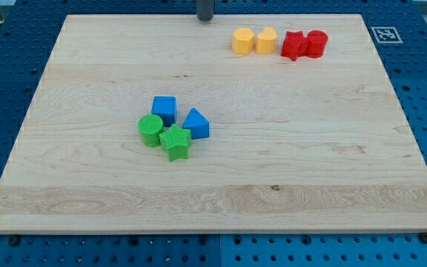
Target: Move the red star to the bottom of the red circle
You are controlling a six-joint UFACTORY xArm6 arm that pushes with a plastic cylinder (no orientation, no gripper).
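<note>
Presently my tip (205,18) sits at the view's top edge of the board (221,200), touching no block; being a bare rod it has nothing to open or close, and it holds nothing. Nearest to it, toward the view's right, lie two yellow blocks (254,41) side by side, a hexagon and a heart. Just beyond them the red star (294,46) rests against the left flank of the red circle (316,43), apparently touching. So the star is beside the circle, not below it; the task looks unstarted. Judgement: the tip probably needs to get behind the star and push it down and around under the circle. Well apart, left of centre, cluster a blue cube (164,109), blue triangle (196,123), green circle (151,130) and green star (175,142), clear of the work.
</note>
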